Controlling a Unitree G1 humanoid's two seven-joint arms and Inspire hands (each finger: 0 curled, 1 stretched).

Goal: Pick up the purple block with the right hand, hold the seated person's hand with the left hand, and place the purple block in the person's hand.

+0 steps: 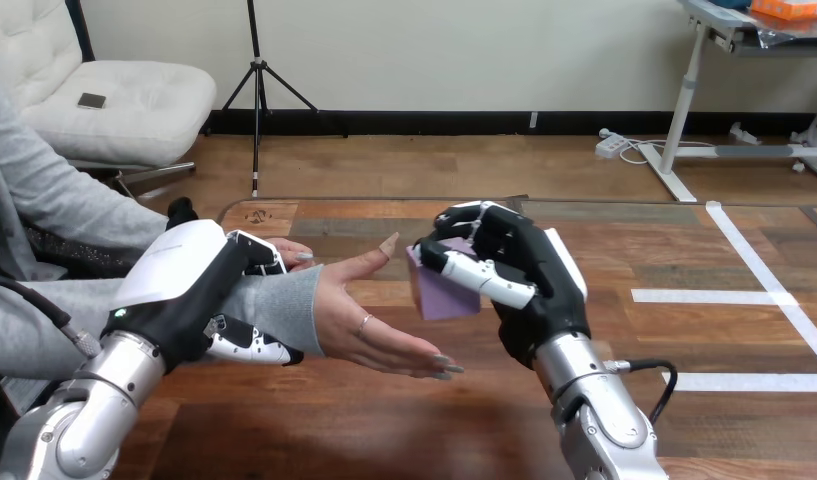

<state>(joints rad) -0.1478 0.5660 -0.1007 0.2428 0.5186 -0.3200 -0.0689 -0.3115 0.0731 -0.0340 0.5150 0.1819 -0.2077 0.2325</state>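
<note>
A purple block (439, 290) hangs above the table, gripped by my right hand (519, 275), whose fingers and thumb curl round it. It sits just right of the person's hand (369, 320), which is held thumb up with fingers stretched toward the block. My left hand (189, 285) wraps the person's wrist in its grey sleeve, fingers over the top and thumb curled beneath.
The wooden table (684, 330) runs right with white tape lines (774, 290) on it. The person's other forearm, in a grey sleeve (74, 205), rests at the far left edge.
</note>
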